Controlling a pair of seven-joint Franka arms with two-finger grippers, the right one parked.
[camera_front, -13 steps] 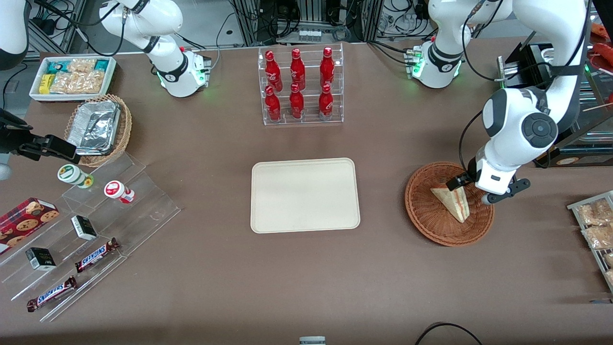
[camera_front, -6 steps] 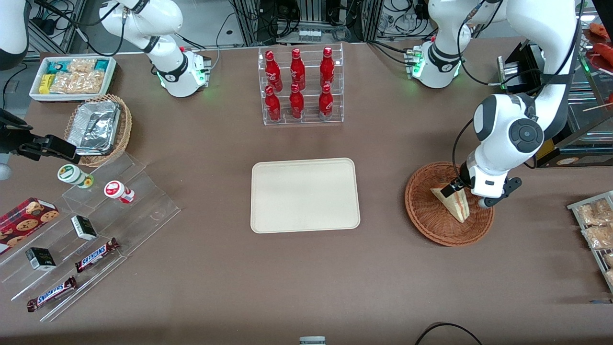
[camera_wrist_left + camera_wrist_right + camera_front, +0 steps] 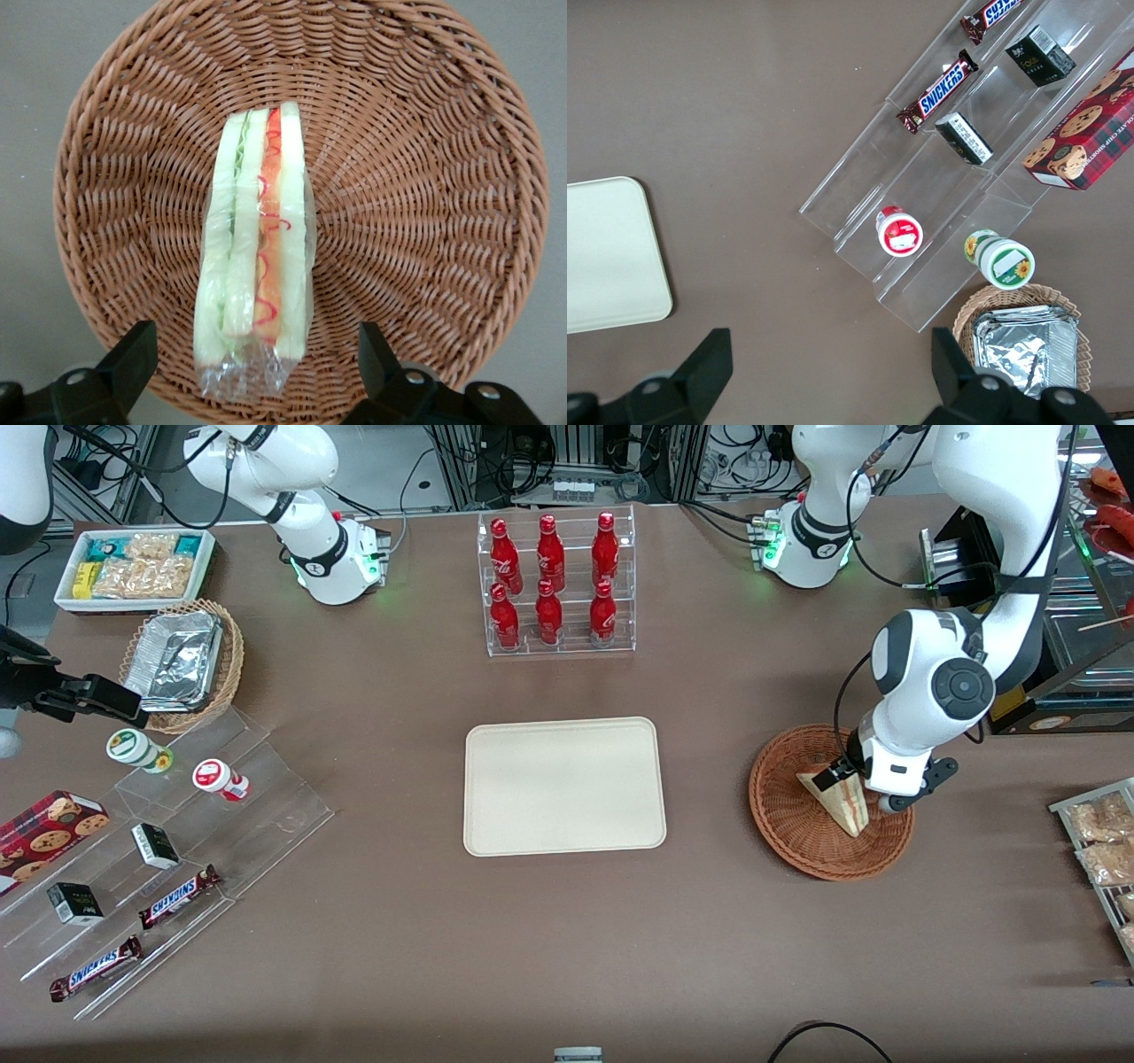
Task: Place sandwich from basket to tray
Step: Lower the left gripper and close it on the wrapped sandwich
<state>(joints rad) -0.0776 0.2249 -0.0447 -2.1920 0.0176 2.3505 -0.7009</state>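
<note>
jaws (image 3: 252,367) lowered since earlier, spread wide astride sandwich (image 3: 255,274) in basket (image 3: 425,177); tray (image 3: 564,786) bare.

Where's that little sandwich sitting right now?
The sandwich lies in the round brown basket, toward the working arm's end of the table, well apart from the tray. The tool hangs open just above it, one finger at each side.
</note>
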